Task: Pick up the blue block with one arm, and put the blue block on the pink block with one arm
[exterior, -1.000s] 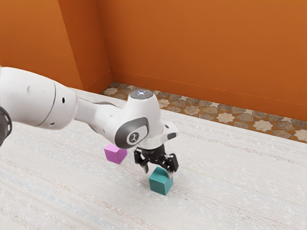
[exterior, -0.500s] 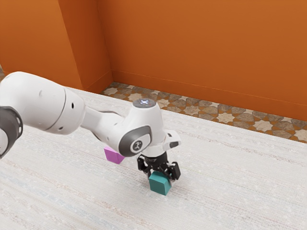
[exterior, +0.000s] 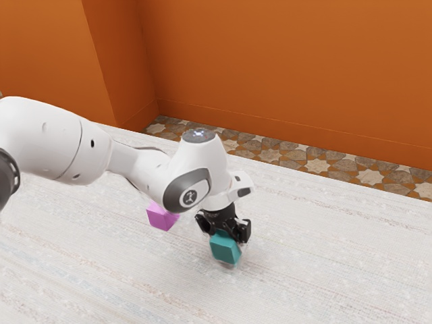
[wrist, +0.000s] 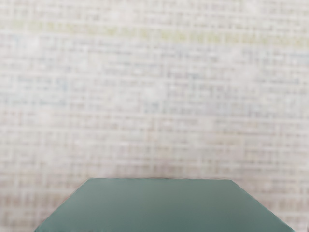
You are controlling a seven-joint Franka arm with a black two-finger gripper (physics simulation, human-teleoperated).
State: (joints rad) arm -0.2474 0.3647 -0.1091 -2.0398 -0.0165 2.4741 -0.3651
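Whitish woven tbl (exterior: 337,256); orange walls (exterior: 283,61); patterned tile floor (exterior: 337,162) behind.

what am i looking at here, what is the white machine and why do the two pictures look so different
This is a simulated robot arm, white, with a black two-finger end effector at its tip. The exterior view comes from a camera beside the table. The wrist view comes from a camera on the arm's hand, looking down. The end effector is shut on a blue block, which seems to hang just above the table. In the wrist view that block is the green-blue shape right under the hand, with the table's pale weave beyond it. A pink block sits on the table beside the arm, apart from the blue one.
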